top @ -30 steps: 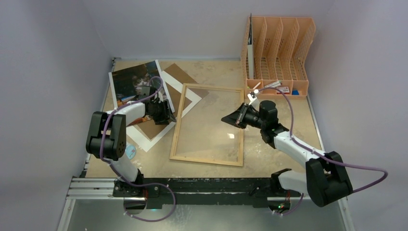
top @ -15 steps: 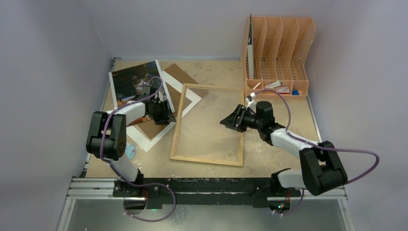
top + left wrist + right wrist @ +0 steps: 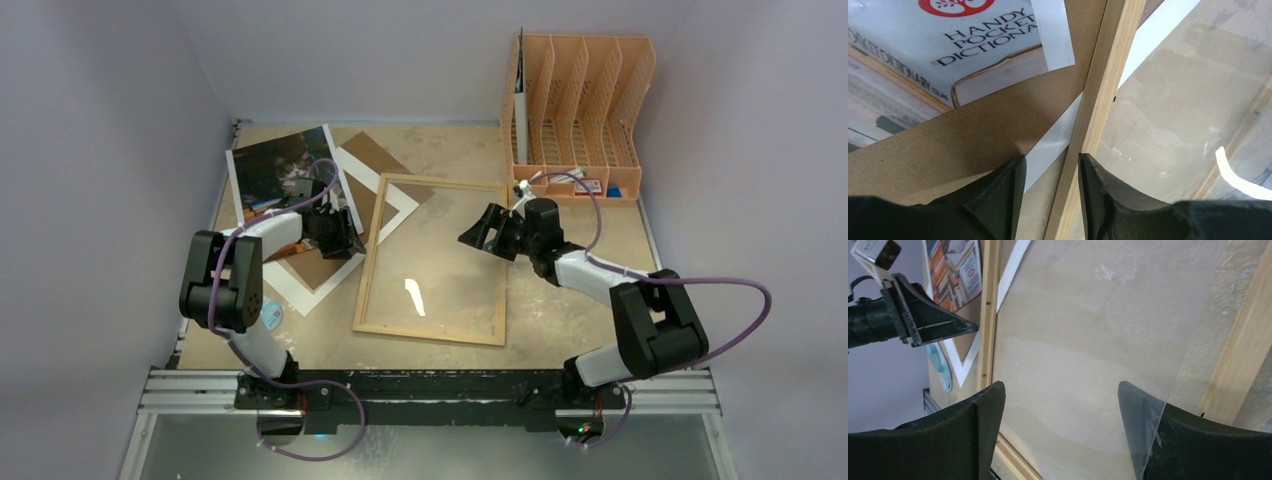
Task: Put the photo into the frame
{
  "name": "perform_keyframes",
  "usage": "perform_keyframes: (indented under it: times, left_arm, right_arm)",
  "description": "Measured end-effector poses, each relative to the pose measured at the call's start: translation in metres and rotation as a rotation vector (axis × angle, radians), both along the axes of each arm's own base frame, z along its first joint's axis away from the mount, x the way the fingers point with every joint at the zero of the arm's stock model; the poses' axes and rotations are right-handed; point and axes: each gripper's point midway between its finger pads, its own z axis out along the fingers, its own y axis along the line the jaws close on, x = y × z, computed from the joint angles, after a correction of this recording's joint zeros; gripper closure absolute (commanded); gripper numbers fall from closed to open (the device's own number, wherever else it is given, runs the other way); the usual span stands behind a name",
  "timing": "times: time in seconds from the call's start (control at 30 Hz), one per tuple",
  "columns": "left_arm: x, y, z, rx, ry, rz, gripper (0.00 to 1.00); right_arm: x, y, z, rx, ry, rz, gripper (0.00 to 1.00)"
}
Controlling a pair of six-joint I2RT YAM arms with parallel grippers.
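My right gripper (image 3: pixel 1060 387) has just opened wide and empty, so the frame (image 3: pixel 430 333) lies released. My left gripper (image 3: pixel 1051 159) straddles its rail half open, gripping nothing. I judge the frame's clear sheet, at my right gripper, comes next.

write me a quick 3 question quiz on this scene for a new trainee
1. True or false: the right gripper is shut on the frame.
2. Where is the photo? A, inside the frame; B, lying outside it, past its far-left corner; C, held in the right gripper.
3. Which gripper is at the frame's left rail?
Key: 1 false, its jaws stand wide open with nothing held. 2 B. 3 the left gripper.
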Motion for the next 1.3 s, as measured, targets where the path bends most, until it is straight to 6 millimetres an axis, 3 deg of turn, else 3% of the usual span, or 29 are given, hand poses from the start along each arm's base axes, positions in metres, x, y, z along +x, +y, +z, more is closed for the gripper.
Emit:
perform_keyframes:
  times: [0.13,0.23,0.37,0.47,0.63,1.0,1.3]
  left_arm:
    - [0.0,0.0,0.0,0.0,0.001,0.0,0.55]
    - [0.0,0.0,0.0,0.0,0.001,0.0,0.55]
    - [0.0,0.0,0.0,-0.003,0.001,-0.001,0.55]
    - [0.0,-0.002,0.001,-0.011,0.0,-0.005,0.54]
    - [0.002,-0.008,0.004,-0.047,-0.019,-0.023,0.55]
    - [0.007,-0.015,0.007,-0.074,-0.05,-0.033,0.57]
    - [0.009,-0.008,0.003,-0.034,-0.05,-0.012,0.6]
  right_arm:
    - [0.005,-0.004,-0.014,-0.028,0.027,-0.01,0.36]
    - [0.006,-0.009,-0.027,-0.038,0.064,-0.021,0.58]
    - [0.008,-0.012,-0.027,-0.012,0.067,-0.034,0.88]
    - [0.004,-0.011,-0.02,0.024,0.057,-0.029,1.0]
    - [-0.006,-0.002,0.0,0.102,0.023,0.022,1.0]
    - [-0.025,0.013,0.066,0.275,-0.05,0.11,1.0]
    - [-0.031,0.019,0.083,0.363,-0.004,0.106,1.0]
